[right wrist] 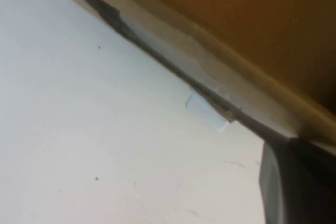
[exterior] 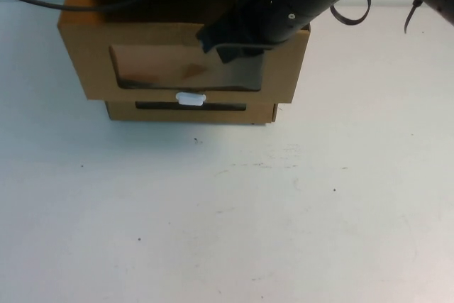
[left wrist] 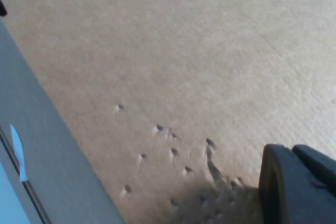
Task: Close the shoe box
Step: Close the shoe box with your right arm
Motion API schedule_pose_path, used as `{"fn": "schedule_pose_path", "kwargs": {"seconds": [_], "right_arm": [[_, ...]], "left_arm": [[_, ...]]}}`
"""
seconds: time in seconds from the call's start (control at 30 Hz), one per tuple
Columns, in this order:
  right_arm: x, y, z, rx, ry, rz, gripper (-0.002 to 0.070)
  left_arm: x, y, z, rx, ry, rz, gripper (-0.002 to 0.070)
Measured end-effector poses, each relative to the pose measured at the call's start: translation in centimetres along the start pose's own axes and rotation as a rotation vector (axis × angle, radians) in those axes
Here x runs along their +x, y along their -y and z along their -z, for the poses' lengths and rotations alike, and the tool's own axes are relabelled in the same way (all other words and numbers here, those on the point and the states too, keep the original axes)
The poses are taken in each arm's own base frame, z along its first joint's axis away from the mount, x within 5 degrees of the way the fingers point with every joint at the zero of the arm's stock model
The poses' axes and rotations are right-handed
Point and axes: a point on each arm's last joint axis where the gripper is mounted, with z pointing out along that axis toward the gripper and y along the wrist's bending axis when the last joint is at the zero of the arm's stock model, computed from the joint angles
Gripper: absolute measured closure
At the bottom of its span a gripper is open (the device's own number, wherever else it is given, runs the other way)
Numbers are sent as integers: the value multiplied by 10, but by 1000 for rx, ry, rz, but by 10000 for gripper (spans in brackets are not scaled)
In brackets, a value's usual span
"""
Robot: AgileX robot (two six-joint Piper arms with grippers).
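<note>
The shoe box (exterior: 184, 62) is a brown cardboard drawer box at the table's far side. It has a clear window (exterior: 163, 69) in its front and a white pull tab (exterior: 190, 98) below the window. The front stands out over the box beneath it. My right gripper (exterior: 233, 42) is at the front's top edge, right of the middle, over the window's right part. In the right wrist view the tab (right wrist: 207, 113) and the front's edge (right wrist: 252, 103) show close up. My left gripper (left wrist: 299, 187) shows only in the left wrist view, close against plain cardboard (left wrist: 199, 56).
A second, similar cardboard box (exterior: 191, 112) lies under the shoe box, with a dark slot in its front. A black cable (exterior: 85, 6) runs over the box top at the far left. The white table (exterior: 227, 218) spreads in front of the boxes.
</note>
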Motion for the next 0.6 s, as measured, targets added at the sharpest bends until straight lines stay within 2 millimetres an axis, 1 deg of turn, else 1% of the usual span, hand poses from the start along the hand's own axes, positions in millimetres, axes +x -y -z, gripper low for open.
{"fn": "schedule_pose_path", "kwargs": {"seconds": [0.2,0.43,0.6], "right_arm": [[-6,5,1,15,71,-10,689],[-13,12,-16,21,137,-28,689],[-16,25,-24,13,174,-77,689]], "left_arm": [[0,0,0,0,0,0,678],[0,0,0,0,0,-2,678],[0,0,0,1,1,-1,678]]}}
